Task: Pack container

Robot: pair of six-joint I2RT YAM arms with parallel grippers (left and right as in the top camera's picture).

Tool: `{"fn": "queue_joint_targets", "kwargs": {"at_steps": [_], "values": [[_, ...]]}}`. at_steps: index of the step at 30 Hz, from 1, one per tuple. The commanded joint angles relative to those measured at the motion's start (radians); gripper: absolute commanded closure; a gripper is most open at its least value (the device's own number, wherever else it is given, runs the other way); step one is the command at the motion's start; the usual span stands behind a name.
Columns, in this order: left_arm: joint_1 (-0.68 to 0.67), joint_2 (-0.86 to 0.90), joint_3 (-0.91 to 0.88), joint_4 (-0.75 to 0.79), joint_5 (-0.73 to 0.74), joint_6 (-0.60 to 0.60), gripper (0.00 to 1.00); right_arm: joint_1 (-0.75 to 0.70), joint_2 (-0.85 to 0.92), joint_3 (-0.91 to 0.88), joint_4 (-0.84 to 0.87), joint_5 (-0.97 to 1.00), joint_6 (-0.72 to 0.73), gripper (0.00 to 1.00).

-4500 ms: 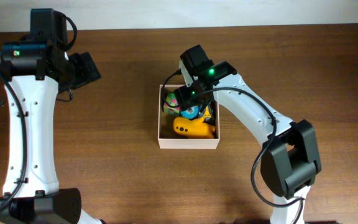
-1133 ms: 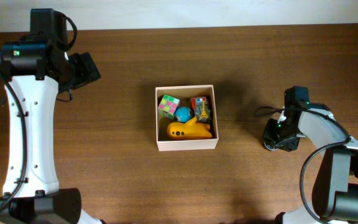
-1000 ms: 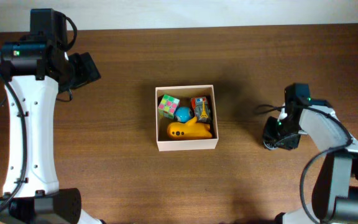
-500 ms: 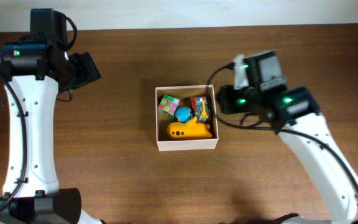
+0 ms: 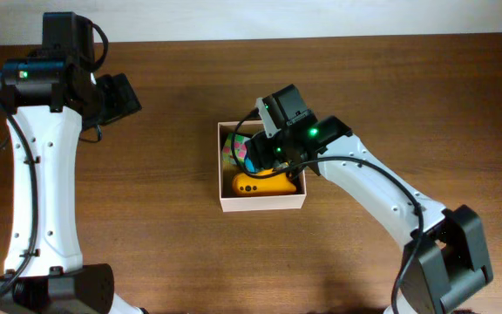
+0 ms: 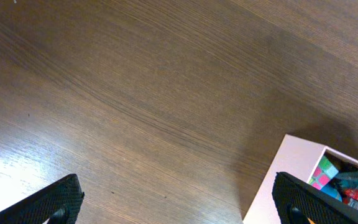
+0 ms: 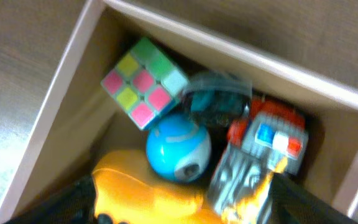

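The container (image 5: 264, 202) is a square cardboard box with cream walls at the table's middle. My right gripper (image 5: 266, 155) hangs over it, open, with its fingers wide apart (image 7: 197, 208) above the toys. The right wrist view shows the container's rim (image 7: 229, 48), a pastel puzzle cube (image 7: 145, 81), a blue ball (image 7: 178, 146), a dark teal object (image 7: 216, 102), a red-and-grey toy (image 7: 266, 155) and a yellow toy (image 7: 142, 193). My left gripper (image 5: 125, 96) is open and empty (image 6: 182, 202) over bare table at the far left.
The yellow toy (image 5: 264, 184) and part of the cube (image 5: 231, 148) show under the right arm in the overhead view. A corner of the container (image 6: 278, 180) shows at the lower right of the left wrist view. Brown wooden table surrounds the box.
My right arm has swung from the table's right side back over the container. A dark teal object now lies among the toys. The left arm has not moved.
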Motion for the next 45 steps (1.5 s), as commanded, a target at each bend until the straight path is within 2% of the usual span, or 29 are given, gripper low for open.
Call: {"fn": "queue_joint_targets", "kwargs": {"at_steps": [1,7,14,23,28,32,37,45], "values": [[0.003,-0.01,0.011,-0.001,-0.007,0.009,0.01,0.004,-0.09,0.093,-0.09,-0.073,-0.016,0.01],[0.003,-0.01,0.011,-0.001,-0.007,0.008,0.01,0.004,-0.23,0.279,-0.338,-0.086,-0.013,0.01],[0.003,-0.01,0.011,-0.001,-0.007,0.008,0.01,0.003,-0.386,0.37,-0.491,-0.079,-0.021,0.01],[0.003,-0.01,0.011,-0.001,-0.007,0.008,0.01,-0.078,-0.639,0.37,-0.426,0.218,-0.035,0.01],[0.003,-0.01,0.011,-0.001,-0.007,0.009,0.01,-0.085,-0.813,0.37,-0.446,0.345,-0.193,0.01],[0.003,-0.01,0.011,-0.001,-0.007,0.009,0.01,-0.11,-0.912,0.35,-0.534,0.354,-0.24,0.01],[0.003,-0.01,0.011,-0.001,-0.007,0.008,0.01,-0.262,-1.056,0.152,-0.526,0.339,-0.24,0.01],[0.003,-0.01,0.011,-0.001,-0.007,0.008,0.01,-0.476,-1.325,-0.407,-0.285,0.229,-0.24,0.01]]}}
